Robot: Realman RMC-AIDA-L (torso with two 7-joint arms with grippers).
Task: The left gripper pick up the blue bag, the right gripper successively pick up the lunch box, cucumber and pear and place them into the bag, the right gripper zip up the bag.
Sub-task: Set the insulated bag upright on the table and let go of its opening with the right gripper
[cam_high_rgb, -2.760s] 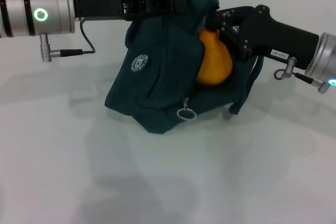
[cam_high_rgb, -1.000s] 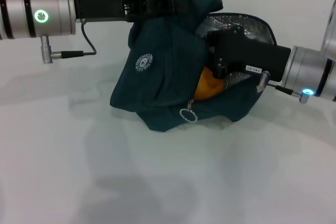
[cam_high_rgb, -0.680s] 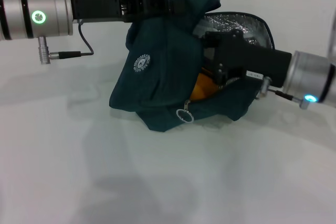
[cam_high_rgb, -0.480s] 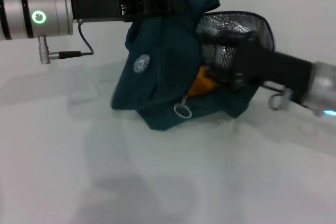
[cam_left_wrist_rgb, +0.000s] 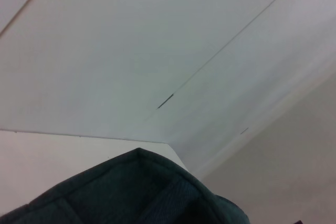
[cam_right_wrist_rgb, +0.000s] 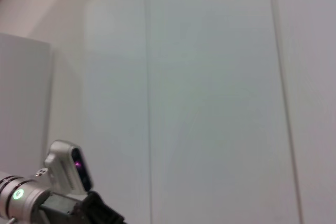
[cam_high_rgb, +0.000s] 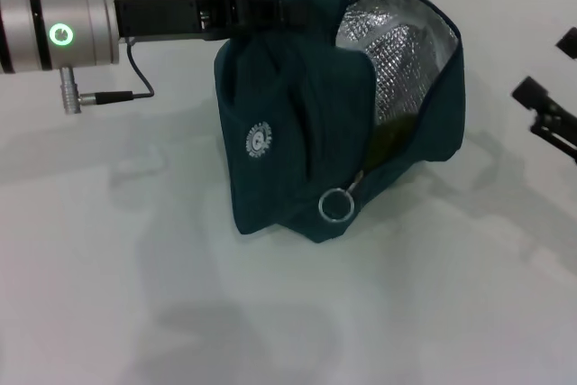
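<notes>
Zipping comes next, I judge: left gripper [cam_high_rgb: 257, 13] clamps the blue bag [cam_high_rgb: 297, 151] upright on the table [cam_high_rgb: 135, 295], while right gripper [cam_high_rgb: 545, 78], fingers spread and empty, should pinch the zip ring [cam_high_rgb: 334, 206] squarely.

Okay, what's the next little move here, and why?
Probably bring the right gripper, open beside the bag, to the zipper ring. The left gripper holds the blue bag up, its silver lining exposed, unzipped.
</notes>
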